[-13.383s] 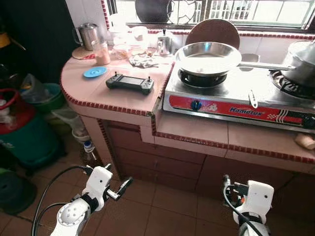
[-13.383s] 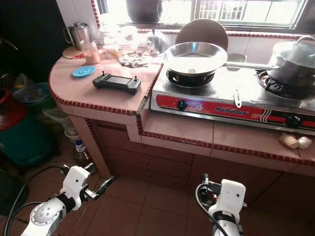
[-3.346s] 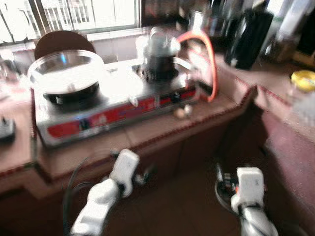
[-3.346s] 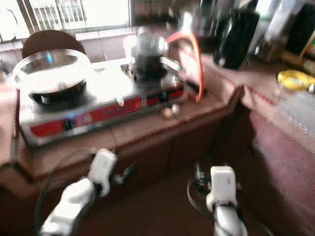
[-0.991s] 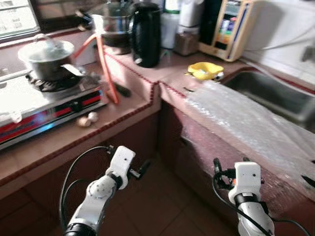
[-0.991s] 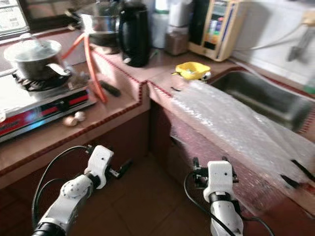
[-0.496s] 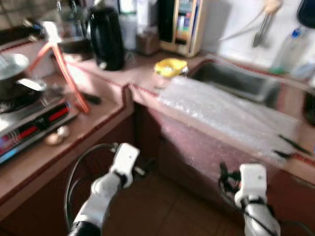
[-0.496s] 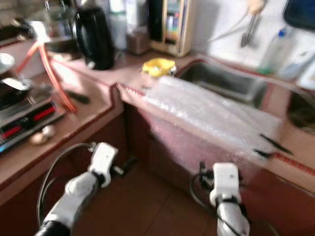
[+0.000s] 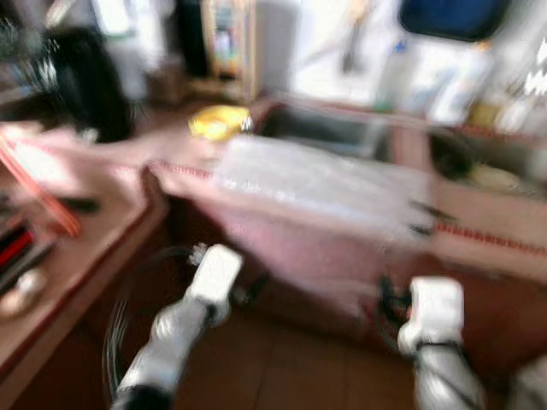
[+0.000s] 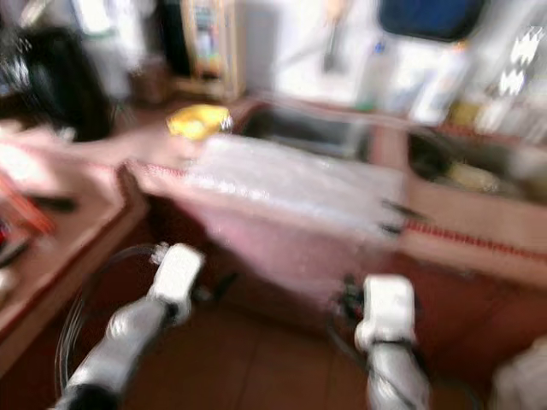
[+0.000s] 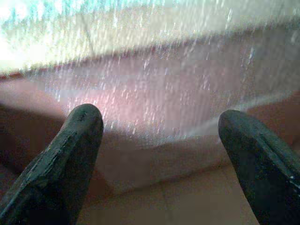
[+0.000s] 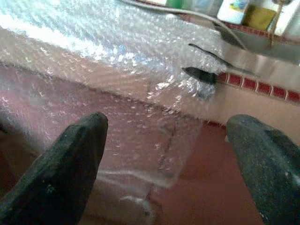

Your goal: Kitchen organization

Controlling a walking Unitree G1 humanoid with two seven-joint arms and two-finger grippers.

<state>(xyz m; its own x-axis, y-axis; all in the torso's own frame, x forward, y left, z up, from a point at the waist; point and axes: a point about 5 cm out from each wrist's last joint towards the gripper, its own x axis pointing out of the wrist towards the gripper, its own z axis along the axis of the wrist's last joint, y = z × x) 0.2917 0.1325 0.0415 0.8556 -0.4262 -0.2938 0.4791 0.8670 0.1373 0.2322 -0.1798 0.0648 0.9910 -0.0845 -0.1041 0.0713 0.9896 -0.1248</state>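
A sheet of bubble wrap [image 9: 316, 184] lies on the pink tiled counter [image 9: 102, 162] in front of the steel sink [image 9: 329, 132] and hangs over the counter's front edge. Dark utensils [image 12: 199, 74] rest on its far end. A yellow object [image 9: 218, 121] sits beside the sink. Both arms are held low in front of the counter. My left gripper [image 11: 159, 124] is open and faces the hanging wrap. My right gripper [image 12: 171, 129] is open too, with nothing between its fingers, pointing at the wrap's edge. The head views are blurred.
A black kettle [image 9: 81, 81] and a wooden rack [image 9: 226, 47] stand at the back left. Bottles [image 9: 453, 81] line the wall behind the sink. An orange hose [image 9: 38, 184] crosses the counter at the left. Brown floor tiles [image 9: 291, 367] lie below.
The camera has swung to the right: the stove has almost left the picture and the sink and bubble wrap now sit in the middle. Both arms hang as before.
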